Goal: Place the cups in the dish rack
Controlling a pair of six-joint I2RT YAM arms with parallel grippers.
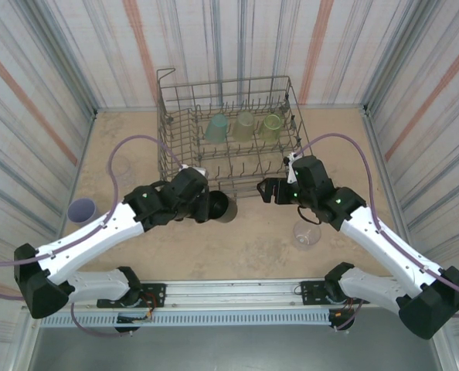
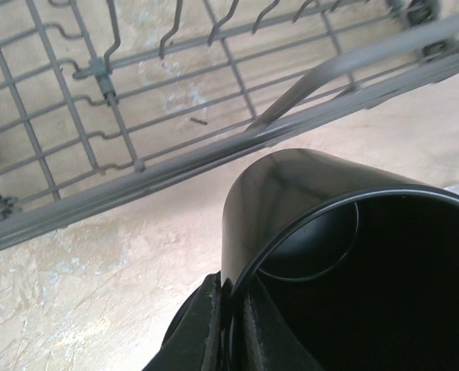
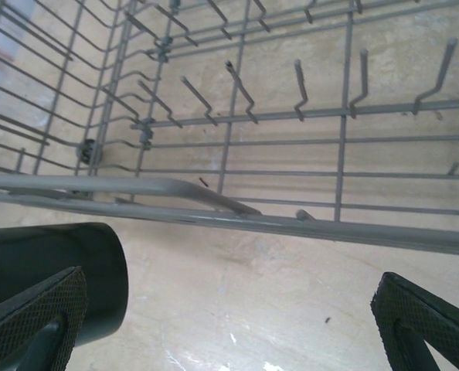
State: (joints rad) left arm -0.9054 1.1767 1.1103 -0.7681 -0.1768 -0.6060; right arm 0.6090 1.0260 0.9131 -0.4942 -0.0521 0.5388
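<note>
Your left tool (image 1: 209, 205) grips the black mug (image 1: 224, 207) by its rim, six o'clock of the dish rack (image 1: 163, 124); right tool (image 1: 265, 190) released.

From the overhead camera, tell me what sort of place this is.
Probably a staged robot test cell, not a kitchen: striped walls box in a tan table, a left arm and right arm are bolted at its near edge, and a wire dish rack stands on it.

Dish rack (image 1: 168, 124) front open, rail (image 3: 353, 230) — barrier
</note>
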